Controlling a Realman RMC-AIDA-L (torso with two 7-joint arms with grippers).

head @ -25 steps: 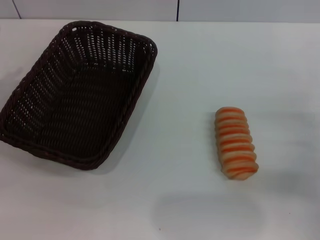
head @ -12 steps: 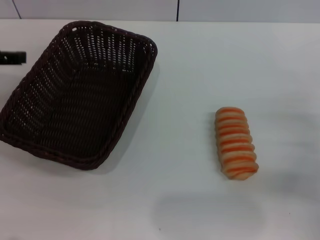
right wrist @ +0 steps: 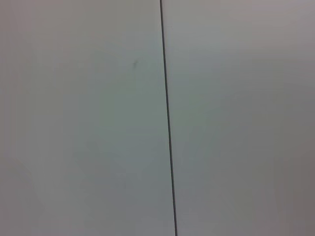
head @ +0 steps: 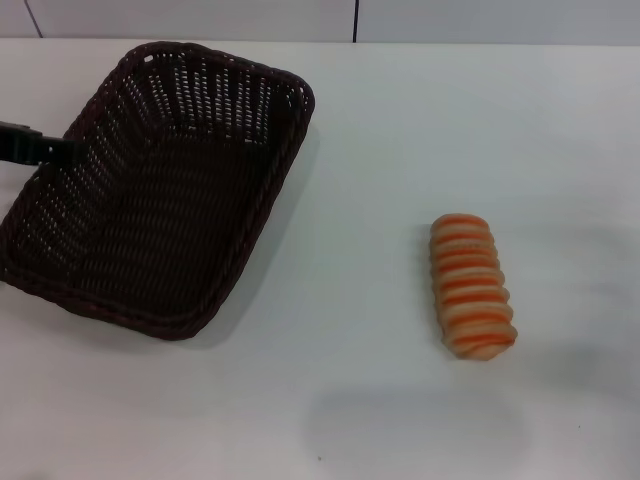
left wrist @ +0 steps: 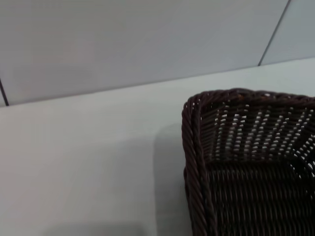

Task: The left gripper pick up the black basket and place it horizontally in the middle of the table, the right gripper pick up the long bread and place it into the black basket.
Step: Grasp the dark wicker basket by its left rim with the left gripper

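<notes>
The black basket point(head: 160, 190) sits on the white table point(head: 400, 130) at the left, its long side running slantwise from near left to far middle. It is empty. My left gripper point(head: 40, 147) comes in from the left edge as a dark bar and reaches the basket's left rim. The left wrist view shows a corner of the basket point(left wrist: 246, 162) close by. The long bread point(head: 472, 286) lies on the table at the right, striped side up, well apart from the basket. My right gripper is out of view.
A grey wall with dark panel seams point(head: 355, 20) runs behind the table's far edge. The right wrist view shows only wall with one seam point(right wrist: 167, 118).
My left gripper has come in from the left edge and moved right, up to the basket's left rim. The basket and the bread have not moved.
</notes>
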